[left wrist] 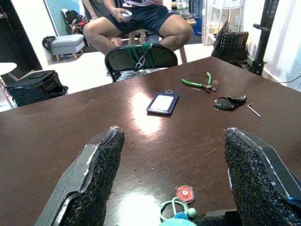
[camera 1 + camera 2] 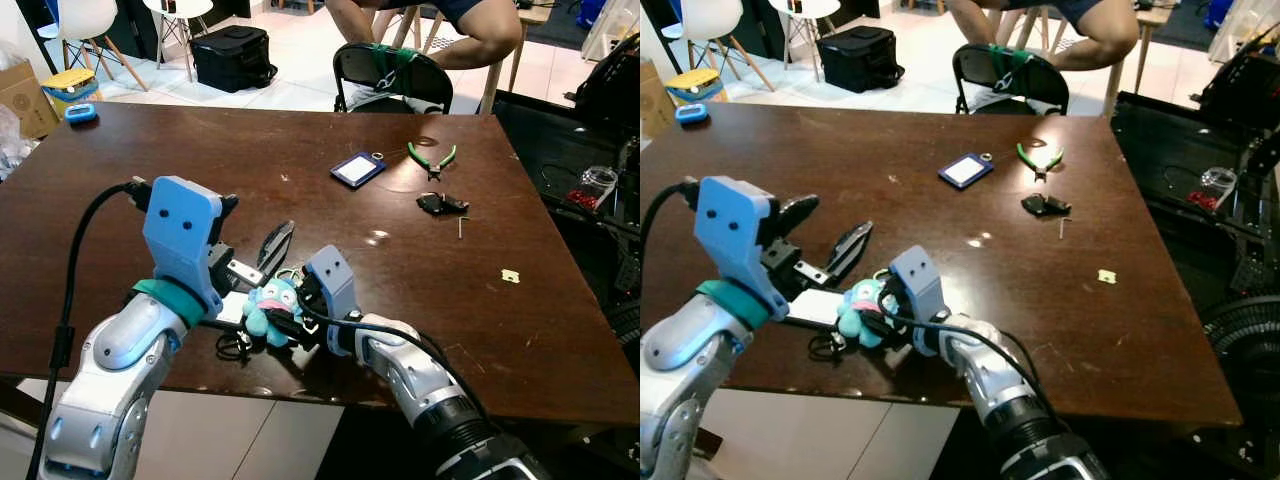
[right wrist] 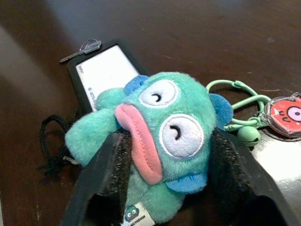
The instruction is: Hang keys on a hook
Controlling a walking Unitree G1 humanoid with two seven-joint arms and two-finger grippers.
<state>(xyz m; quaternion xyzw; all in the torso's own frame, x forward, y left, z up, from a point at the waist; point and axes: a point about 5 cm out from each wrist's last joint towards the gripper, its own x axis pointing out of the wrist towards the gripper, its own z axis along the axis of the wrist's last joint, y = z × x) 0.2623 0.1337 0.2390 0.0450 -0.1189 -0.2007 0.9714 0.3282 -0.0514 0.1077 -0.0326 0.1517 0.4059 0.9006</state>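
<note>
The key bunch lies near the table's front edge: a teal plush fish (image 3: 160,136) with pink lips, a green ring (image 3: 235,101), a red round charm (image 3: 287,113), a white card in a black holder (image 3: 106,70) and a small silver key (image 3: 84,47). My right gripper (image 2: 268,318) is shut on the plush fish (image 2: 270,303), its pads (image 3: 101,179) pressing both sides. My left gripper (image 2: 255,222) hovers open just behind and left of the bunch. Its fingers (image 1: 101,174) are spread wide above the red charm (image 1: 185,193).
Farther back on the brown table (image 2: 150,180) lie a blue card holder (image 2: 357,168), green pliers (image 2: 430,158), a black object (image 2: 440,204) and a small hex key (image 2: 461,227). A person sits behind a black chair (image 2: 392,75) at the far edge.
</note>
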